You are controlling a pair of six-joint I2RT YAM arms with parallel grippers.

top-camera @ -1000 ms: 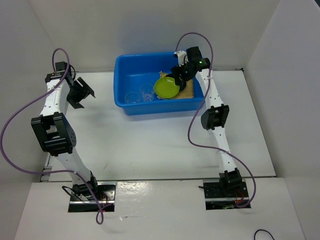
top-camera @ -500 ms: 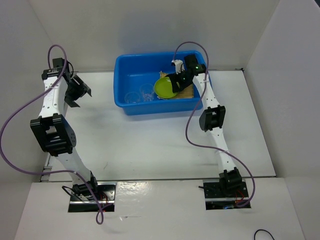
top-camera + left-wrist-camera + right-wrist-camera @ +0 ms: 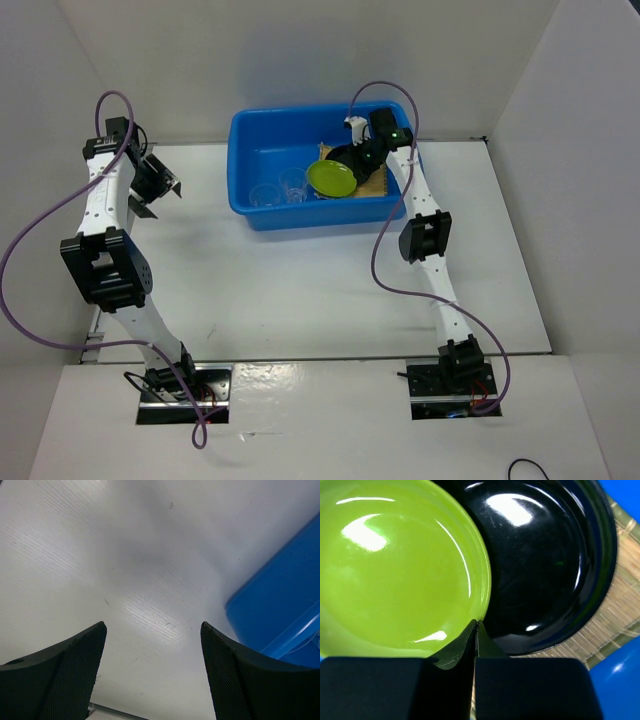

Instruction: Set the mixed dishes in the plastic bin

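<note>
The blue plastic bin (image 3: 240, 160) stands at the back of the table. Inside it lie a lime-green plate (image 3: 331, 179), a black plate (image 3: 350, 158) partly under the green one, a tan bamboo mat (image 3: 376, 184) beneath both, and two clear cups (image 3: 265, 195) (image 3: 293, 182). My right gripper (image 3: 362, 152) hangs inside the bin, shut, with nothing seen between its jaws. In the right wrist view its tips (image 3: 476, 625) meet just over the spot where the green plate (image 3: 395, 570) overlaps the black plate (image 3: 545, 565) on the mat (image 3: 607, 622). My left gripper (image 3: 160, 190) is open and empty, left of the bin.
In the left wrist view the left gripper (image 3: 152, 630) hovers over bare white table, with the bin's outer corner (image 3: 280, 610) at the right. White walls enclose the table at the back and on both sides. Purple cables loop from both arms.
My right gripper has gone from wide open to shut, moving lower in the bin. The green plate has settled flatter. The left arm shifted a little to the left.
</note>
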